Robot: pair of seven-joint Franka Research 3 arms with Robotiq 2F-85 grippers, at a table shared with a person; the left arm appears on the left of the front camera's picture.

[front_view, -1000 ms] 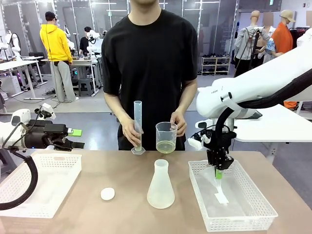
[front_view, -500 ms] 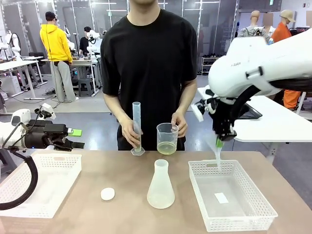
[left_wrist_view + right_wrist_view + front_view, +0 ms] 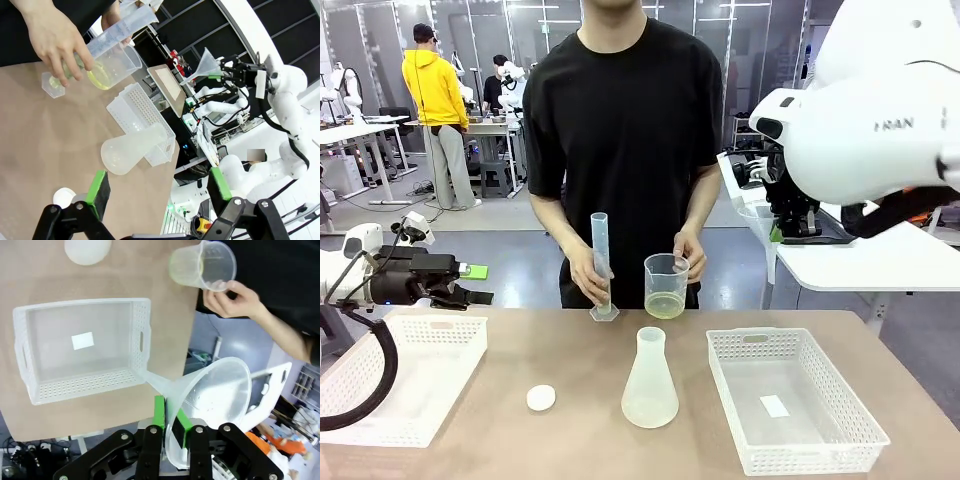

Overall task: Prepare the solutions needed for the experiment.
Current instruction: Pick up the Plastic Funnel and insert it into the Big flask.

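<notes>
Funnel (image 3: pixel 215 390) raised out of basket (image 3: pixel 810 460), pinched between right fingers (image 3: pixel 159 412)

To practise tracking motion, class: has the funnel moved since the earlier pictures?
Yes: the right hand lifted the funnel up out of the right basket.

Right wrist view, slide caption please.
Right gripper holds a clear funnel; beyond it, a white basket and a hand gripping the beaker.

Front cam faces the person (image 3: pixel 625 130) across the table (image 3: pixel 570 360). Right wrist cam looks down from high, left sits low; all catch the flask (image 3: pixel 650 390).
</notes>
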